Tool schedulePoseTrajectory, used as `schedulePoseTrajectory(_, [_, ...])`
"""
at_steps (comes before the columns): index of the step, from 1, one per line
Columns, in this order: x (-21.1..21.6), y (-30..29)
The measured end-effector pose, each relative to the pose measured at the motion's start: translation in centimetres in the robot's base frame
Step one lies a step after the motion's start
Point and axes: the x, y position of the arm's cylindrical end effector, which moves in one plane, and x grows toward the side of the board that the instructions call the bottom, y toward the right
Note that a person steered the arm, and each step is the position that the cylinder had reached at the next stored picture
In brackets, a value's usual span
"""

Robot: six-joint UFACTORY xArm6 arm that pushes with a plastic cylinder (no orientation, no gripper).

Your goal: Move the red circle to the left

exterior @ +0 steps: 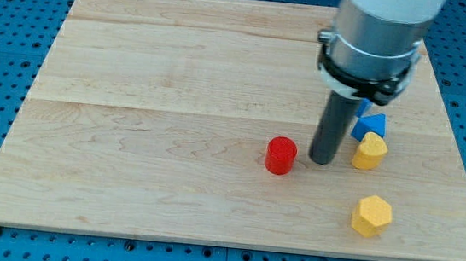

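while my tip [322, 161] rests on the wooden board [129, 138] just to the view's right of the red circle [280, 156], a narrow strip of bare wood appears to separate the two, so contact cannot be confirmed. the rod has no jaws to open or close; it ends in a plain dark point that holds nothing and touches no block as far as can be told. the red circle lies a little right of the board's centre, in its lower half, with open wood stretching away to the view's left. just right of the rod sit a blue block [370, 125], its shape partly hidden, and a yellow block [369, 151] touching it from below; a second yellow hexagonal block [371, 216] lies well apart toward the view's bottom. judged step: approach complete, push about to begin. the next move calls for a straight slide toward the view's left, tip aligned with the circle's middle, since an off-centre touch would likely send the circle off at an angle.
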Motion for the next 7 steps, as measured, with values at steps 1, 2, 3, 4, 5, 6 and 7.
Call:
schedulePoseTrajectory(1, [0.1,-4.2])
schedulePoseTrajectory(2, [0.3,-10.7])
schedulePoseTrajectory(3, [2.5,-9.6])
schedulePoseTrajectory(4, [4.0,-9.9])
schedulePoseTrajectory(5, [4.0,-20.9])
schedulePoseTrajectory(6, [4.1,-28.1])
schedulePoseTrajectory(7, [3.6,-24.2])
